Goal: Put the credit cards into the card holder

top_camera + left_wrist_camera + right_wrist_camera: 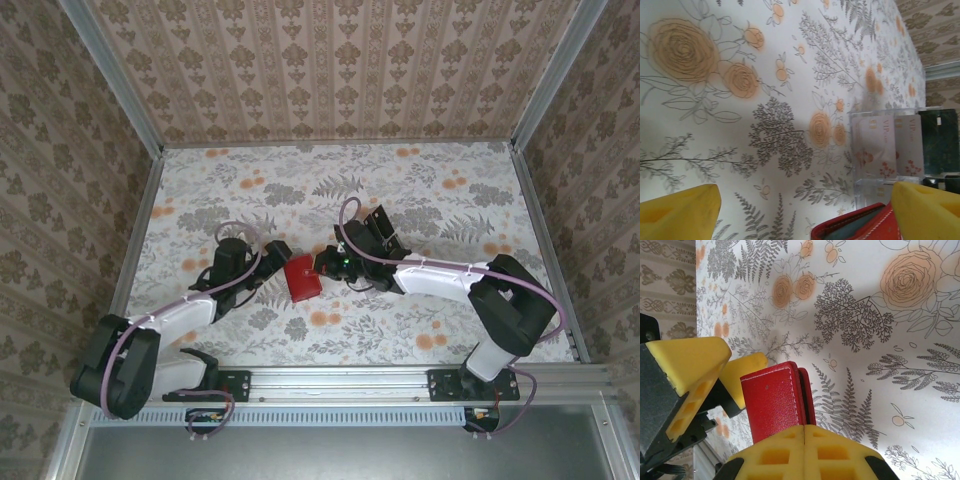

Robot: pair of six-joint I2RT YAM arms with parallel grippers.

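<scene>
The red card holder (301, 277) is held up above the flowered table between the two grippers. In the right wrist view its leaves (775, 400) are slightly parted, and my right gripper (804, 432) is shut, pinching its near edge. My left gripper (805, 196) is open, its yellow fingers wide apart. The card holder's open edge (860, 226), showing a greyish inside, sits just inside its right finger (927, 210). In the right wrist view the left gripper's fingers (742, 377) flank the holder's far side. A dark credit card (940, 142) lies at the clear tray.
A clear plastic compartmented tray (875, 114) with pale printed cards stands beyond the card holder in the left wrist view. Patterned walls and metal posts (130, 100) close in the table. Open tabletop (300, 185) lies behind the grippers.
</scene>
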